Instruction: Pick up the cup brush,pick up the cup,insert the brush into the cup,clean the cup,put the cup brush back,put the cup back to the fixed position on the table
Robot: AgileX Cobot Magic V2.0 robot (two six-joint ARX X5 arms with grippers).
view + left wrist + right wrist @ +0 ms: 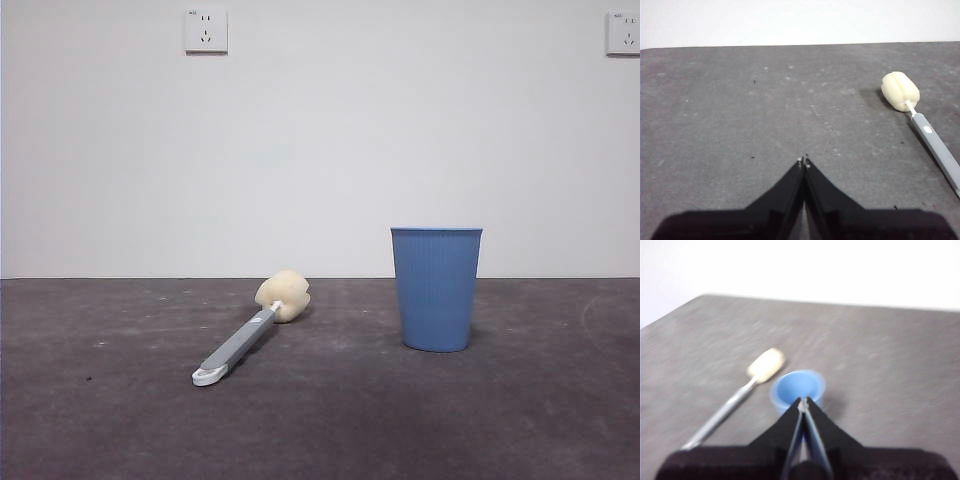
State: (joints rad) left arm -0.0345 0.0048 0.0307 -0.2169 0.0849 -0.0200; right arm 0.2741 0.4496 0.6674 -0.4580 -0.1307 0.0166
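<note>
The cup brush point(252, 330) lies flat on the table point(100, 420), left of centre, its pale-yellow sponge head towards the wall and its white tip towards me. The blue ribbed cup point(436, 288) stands upright to its right. In the left wrist view the brush point(920, 122) lies off to one side; my left gripper point(804, 161) is shut and empty above bare table. In the blurred right wrist view my right gripper point(803, 401) is shut and empty, high above the cup point(797, 390), with the brush point(740, 395) beside it. Neither arm shows in the front view.
A white wall with two sockets point(205, 30) stands behind the table's far edge. Bare dark table surface point(740, 100) lies around both objects.
</note>
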